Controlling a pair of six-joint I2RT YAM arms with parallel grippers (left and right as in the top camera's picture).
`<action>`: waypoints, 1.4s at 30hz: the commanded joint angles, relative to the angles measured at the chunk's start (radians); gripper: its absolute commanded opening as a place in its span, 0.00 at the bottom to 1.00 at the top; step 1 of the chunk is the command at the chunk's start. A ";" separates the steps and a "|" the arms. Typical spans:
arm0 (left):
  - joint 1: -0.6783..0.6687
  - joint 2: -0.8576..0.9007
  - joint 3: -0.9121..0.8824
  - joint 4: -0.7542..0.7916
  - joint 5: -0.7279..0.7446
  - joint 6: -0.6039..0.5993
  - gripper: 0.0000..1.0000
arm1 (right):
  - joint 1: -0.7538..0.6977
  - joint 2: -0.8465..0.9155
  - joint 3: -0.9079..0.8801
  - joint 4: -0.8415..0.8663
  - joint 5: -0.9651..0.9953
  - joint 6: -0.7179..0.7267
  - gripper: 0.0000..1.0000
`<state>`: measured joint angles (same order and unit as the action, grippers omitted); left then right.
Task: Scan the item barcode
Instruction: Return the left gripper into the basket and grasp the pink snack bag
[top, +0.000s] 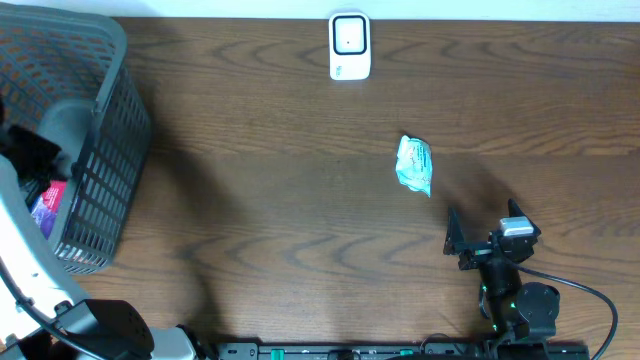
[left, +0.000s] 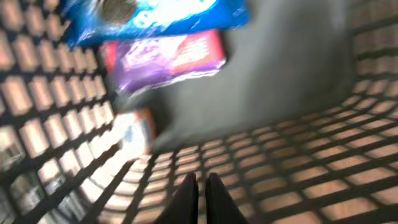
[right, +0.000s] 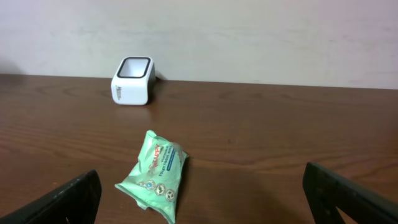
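The right gripper (top: 483, 232), spread wide at the lower right of the overhead frame, is the nearer one to the green packet (top: 414, 165). The packet lies on the bench (top: 250, 200) up-left of it, long axis running up-frame toward the scanner (top: 349, 46). The left gripper (left: 200, 198), pressed together on nothing, is inside the basket (top: 110, 150). Its wrist view and the overhead frame both show the purple pack (left: 165, 59) there.
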<state>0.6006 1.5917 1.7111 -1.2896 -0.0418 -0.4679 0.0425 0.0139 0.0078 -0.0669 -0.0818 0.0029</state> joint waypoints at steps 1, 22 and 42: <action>0.003 -0.020 0.014 -0.093 -0.036 -0.063 0.08 | -0.002 -0.001 -0.002 -0.004 -0.006 -0.011 0.99; 0.003 -0.020 0.013 -0.188 0.233 -0.065 0.07 | -0.002 -0.001 -0.002 -0.003 -0.006 -0.011 0.99; 0.003 0.020 -0.006 0.279 -0.151 0.040 0.65 | -0.002 -0.001 -0.002 -0.003 -0.006 -0.011 0.99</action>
<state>0.6041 1.5902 1.7119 -1.0122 -0.1112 -0.4408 0.0425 0.0147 0.0078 -0.0673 -0.0822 0.0029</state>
